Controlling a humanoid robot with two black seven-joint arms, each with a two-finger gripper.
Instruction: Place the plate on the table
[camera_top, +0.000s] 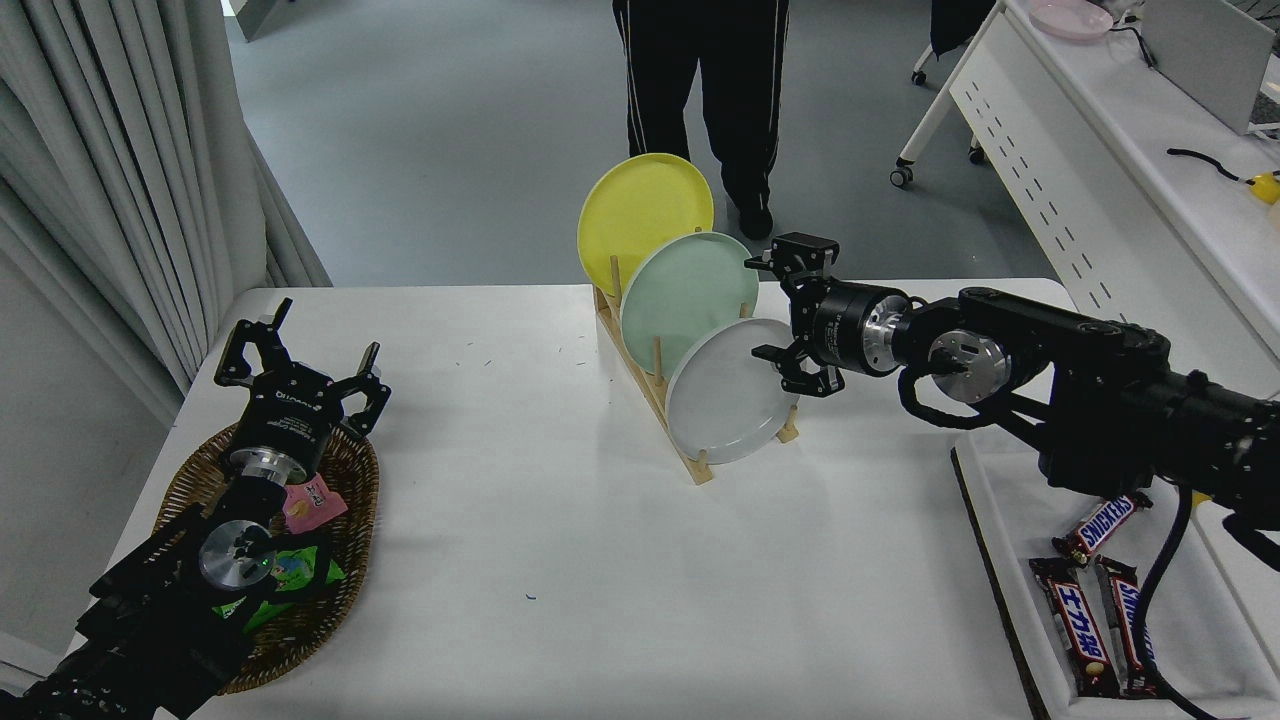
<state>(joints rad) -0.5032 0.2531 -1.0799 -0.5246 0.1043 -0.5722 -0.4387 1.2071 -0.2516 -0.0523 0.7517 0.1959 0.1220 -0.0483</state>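
While the plate (728, 400) stands on edge in the rack (660, 400), the right gripper (778, 315) spreads its fingers wide around the plate's upper right rim, holding nothing yet.

Upright wooden pegs keep three round plates leaning in a row: a yellow plate (640, 215) at the far end, a mint green plate (680, 290) in the middle, and the light grey one nearest, which is likely why the arm comes in sideways, so the jaws can straddle a thin rim. All three look smooth and matte with shallow raised edges. The rack sits on the smooth white table (560, 560), with bare surface in front where the plate could be laid flat. The left gripper (298, 365) rests parked, open and empty, over a woven wicker basket (330, 600) at lower left.
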